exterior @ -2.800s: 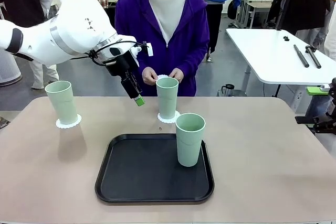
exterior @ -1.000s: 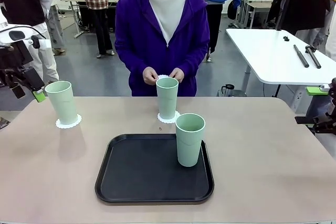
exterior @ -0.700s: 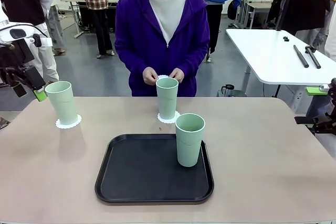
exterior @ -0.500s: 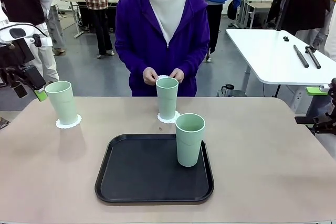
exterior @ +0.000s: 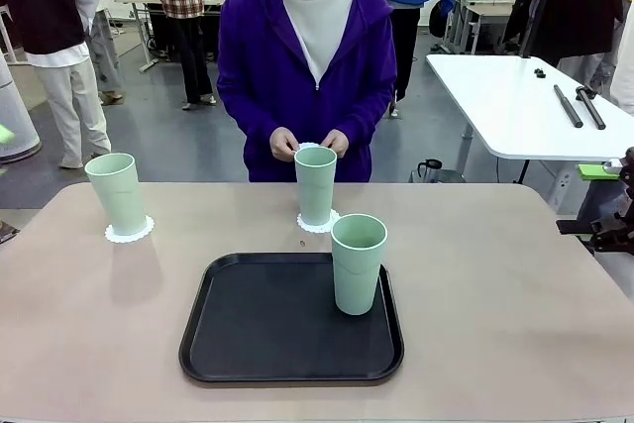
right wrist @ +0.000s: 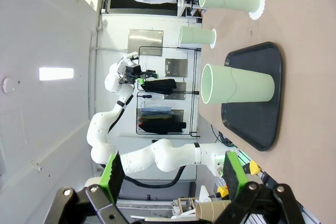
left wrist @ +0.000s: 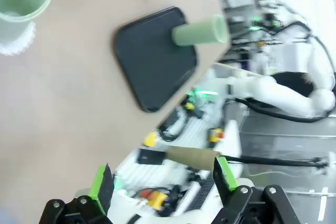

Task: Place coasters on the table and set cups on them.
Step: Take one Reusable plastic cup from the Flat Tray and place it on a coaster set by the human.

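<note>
On the table (exterior: 515,304), two cups are seen standing on coasters. The left cup (exterior: 117,192) is set upright on the left coaster (exterior: 130,232) near the far left corner, and the middle cup (exterior: 316,184) is set upright on the middle coaster (exterior: 319,224) at the middle of the far edge. The third cup (exterior: 358,263) is found upright on the black tray (exterior: 267,329), in the tray's far right part. The tray is laid on the near middle of the table, close to the middle cup. A third coaster (exterior: 309,147) is held above the far edge by the person (exterior: 305,56) in the purple hooded jacket. It is pinched between both hands (exterior: 284,143), just behind the rim of the middle cup. The left gripper (left wrist: 163,182) is shown in its wrist view with the jaws spread apart and empty, raised well apart from the cups. The right gripper (right wrist: 173,175) is likewise shown with jaws wide apart and nothing gripped, with the tray and the three cups well ahead of it.
</note>
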Available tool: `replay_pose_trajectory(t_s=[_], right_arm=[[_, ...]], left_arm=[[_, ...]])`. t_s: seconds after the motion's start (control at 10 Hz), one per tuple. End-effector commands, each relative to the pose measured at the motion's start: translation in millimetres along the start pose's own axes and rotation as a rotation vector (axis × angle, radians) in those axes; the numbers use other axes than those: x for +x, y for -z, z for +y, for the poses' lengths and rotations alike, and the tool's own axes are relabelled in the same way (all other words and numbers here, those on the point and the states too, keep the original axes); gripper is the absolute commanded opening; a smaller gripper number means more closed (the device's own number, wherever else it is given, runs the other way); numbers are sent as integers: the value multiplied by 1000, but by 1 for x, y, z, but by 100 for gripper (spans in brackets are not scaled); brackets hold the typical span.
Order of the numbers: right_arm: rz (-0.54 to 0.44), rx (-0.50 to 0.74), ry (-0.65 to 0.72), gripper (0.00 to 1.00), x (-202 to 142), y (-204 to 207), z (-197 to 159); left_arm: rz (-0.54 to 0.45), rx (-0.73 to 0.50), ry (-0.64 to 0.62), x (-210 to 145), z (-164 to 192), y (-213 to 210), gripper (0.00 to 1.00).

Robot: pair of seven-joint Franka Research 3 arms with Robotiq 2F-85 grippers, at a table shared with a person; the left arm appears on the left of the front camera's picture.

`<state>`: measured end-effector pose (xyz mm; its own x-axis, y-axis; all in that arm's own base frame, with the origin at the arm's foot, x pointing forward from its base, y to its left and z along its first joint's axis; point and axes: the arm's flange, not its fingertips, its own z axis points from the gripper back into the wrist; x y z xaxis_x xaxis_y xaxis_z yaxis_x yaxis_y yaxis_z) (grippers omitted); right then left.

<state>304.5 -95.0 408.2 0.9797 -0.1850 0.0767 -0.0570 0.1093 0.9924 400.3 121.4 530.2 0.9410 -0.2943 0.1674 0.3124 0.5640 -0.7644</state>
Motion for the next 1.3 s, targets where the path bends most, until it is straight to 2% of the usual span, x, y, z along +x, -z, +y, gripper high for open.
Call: replay_pose_trajectory(t_s=[0.0,0.3,0.5,0.7,0.8,1.2], right_arm=[[-1,10,-14,100,1,1,-1],[-1,10,-14,100,1,1,-1],[-1,10,-14,100,1,1,-1],[-1,10,-14,100,1,1,-1],[-1,10,-14,100,1,1,-1],[-1,10,-14,100,1,1,-1]], left_arm=[[-70,-193,-93,-7,61,-25,100],[-137,-371,-126,-35,132,-27,100],[-230,-397,-164,-57,165,-17,100],[-373,-407,-213,-74,183,-20,100],[-412,-402,-238,-79,189,-24,100],[-399,-397,-288,-81,201,-41,100]])
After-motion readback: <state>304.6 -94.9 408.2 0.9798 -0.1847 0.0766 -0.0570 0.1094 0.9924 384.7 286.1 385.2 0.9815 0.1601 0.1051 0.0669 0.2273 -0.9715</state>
